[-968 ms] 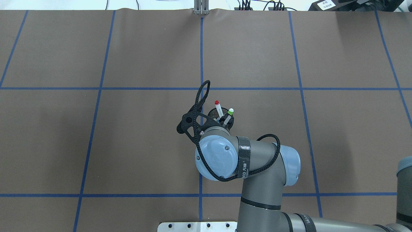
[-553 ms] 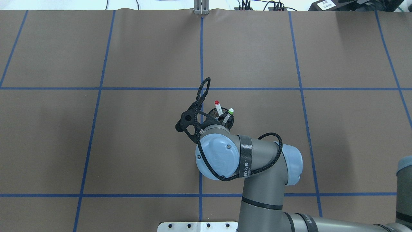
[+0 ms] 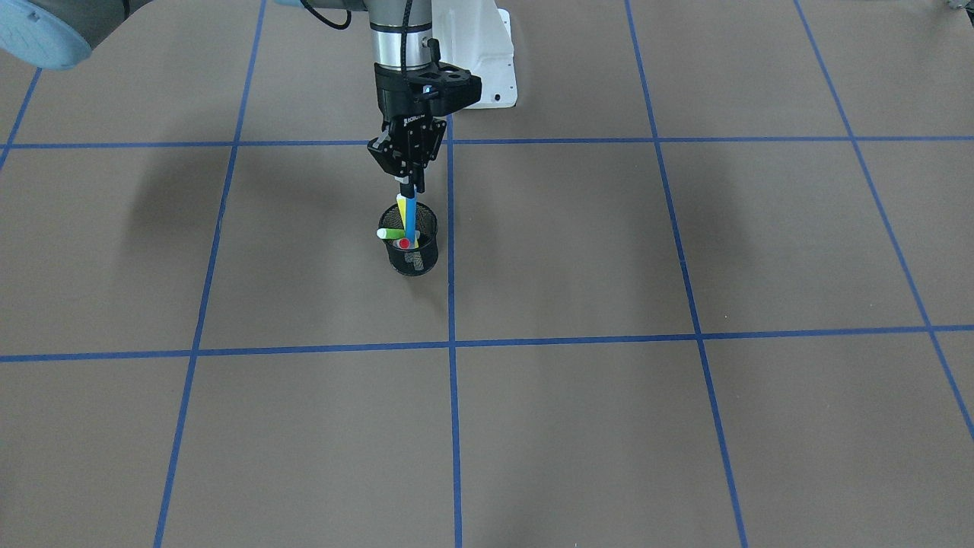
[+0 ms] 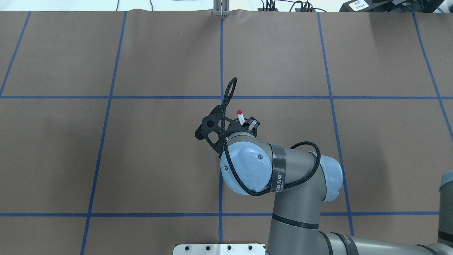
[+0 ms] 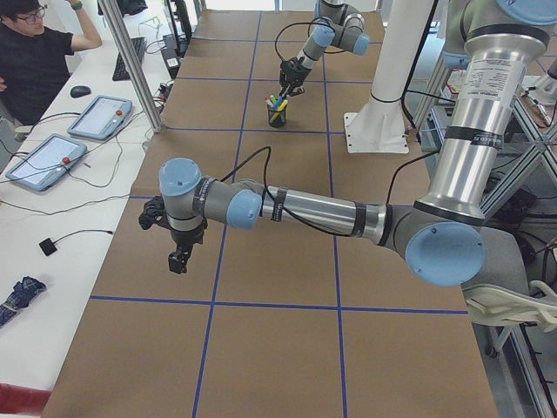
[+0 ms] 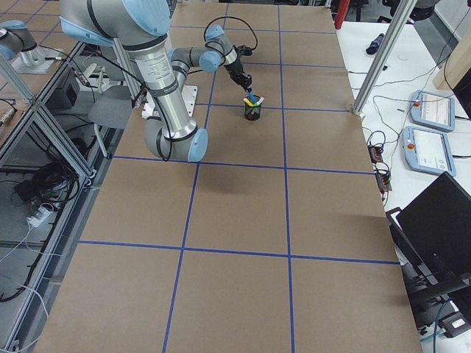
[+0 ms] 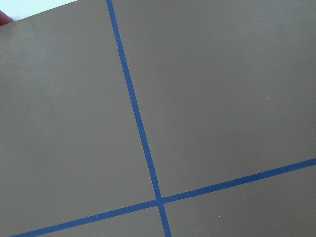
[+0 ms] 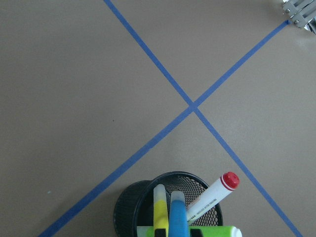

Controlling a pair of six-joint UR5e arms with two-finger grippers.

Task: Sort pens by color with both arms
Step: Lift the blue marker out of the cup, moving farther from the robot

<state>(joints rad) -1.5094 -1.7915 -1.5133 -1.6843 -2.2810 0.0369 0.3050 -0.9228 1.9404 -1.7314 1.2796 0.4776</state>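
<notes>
One pen in hand: the right claw is pinched narrow on the top of the blue pen, whose lower end is still in the cup. Since a second ago the wrist has slid over the cup, so the pull-out is probably starting. The yellow pen, green pen and red-capped pen wait inside. The right arm reaches mid-table, wrist pointing down. The left claw hangs well apart; I cannot tell its grip.

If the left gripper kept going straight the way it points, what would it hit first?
Probably the bare brown table, near a crossing of blue tape lines; nothing else shows beneath the left gripper.
</notes>
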